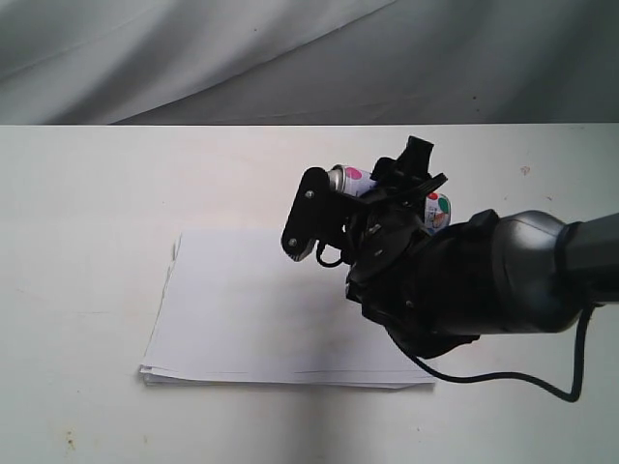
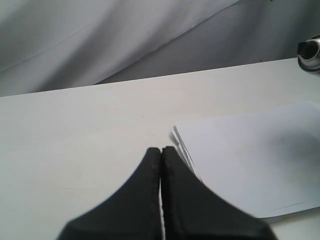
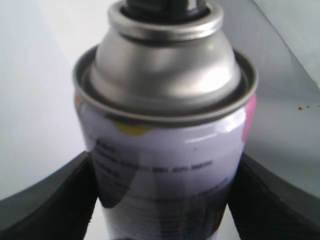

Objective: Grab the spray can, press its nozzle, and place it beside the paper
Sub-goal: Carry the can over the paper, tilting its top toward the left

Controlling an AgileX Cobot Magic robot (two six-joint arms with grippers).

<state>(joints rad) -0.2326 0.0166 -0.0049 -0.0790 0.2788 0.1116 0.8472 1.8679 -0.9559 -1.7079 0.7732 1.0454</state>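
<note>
The spray can (image 3: 165, 125), silver with a white printed label and pink and yellow marks, is gripped around its body by my right gripper (image 3: 165, 160), whose black fingers (image 3: 45, 200) press both sides. Its black nozzle (image 3: 165, 6) caps the silver neck. In the exterior view the spray can (image 1: 353, 179) is held tilted above the far right part of the paper (image 1: 261, 309), inside the right gripper (image 1: 372, 193). My left gripper (image 2: 161, 150) is shut and empty, held well above the table. The can's top (image 2: 311, 52) shows at that view's edge.
The white table (image 1: 87, 213) surrounds the paper stack. A grey cloth backdrop (image 1: 290, 58) hangs behind the table's far edge. The right arm's cable (image 1: 503, 379) trails over the table by the paper's near right corner. The left arm does not show in the exterior view.
</note>
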